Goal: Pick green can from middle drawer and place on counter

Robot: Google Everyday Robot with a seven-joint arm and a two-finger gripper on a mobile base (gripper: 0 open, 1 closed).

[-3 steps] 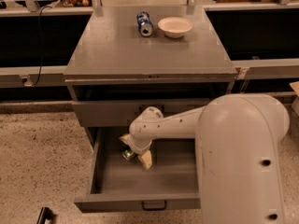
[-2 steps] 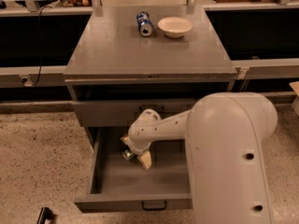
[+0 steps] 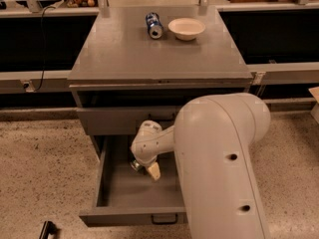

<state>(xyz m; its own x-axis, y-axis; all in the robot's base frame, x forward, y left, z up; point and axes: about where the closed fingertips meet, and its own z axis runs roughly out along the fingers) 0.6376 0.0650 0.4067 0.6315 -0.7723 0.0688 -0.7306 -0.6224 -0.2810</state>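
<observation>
The middle drawer (image 3: pixel 130 216) is pulled open at the bottom of the cabinet, its black handle (image 3: pixel 164 219) at the front. My gripper (image 3: pixel 145 168) reaches down inside it, near the drawer's back. A small piece of the green can (image 3: pixel 135 164), dark with a silver end, shows right at the gripper's left side, touching it; the wrist hides most of the can. The grey counter (image 3: pixel 124 51) lies above. My big white arm (image 3: pixel 219 163) covers the drawer's right part.
A blue-and-white can (image 3: pixel 154 25) lies on its side and a white bowl (image 3: pixel 186 28) stands at the back of the counter. The shallower grey front (image 3: pixel 119 119) above the open drawer is closed. Speckled floor lies on both sides.
My arm's large white segment has swung left and nearer the camera, hiding more of the drawer. The gripper and can stay at about the same spot in the drawer.
</observation>
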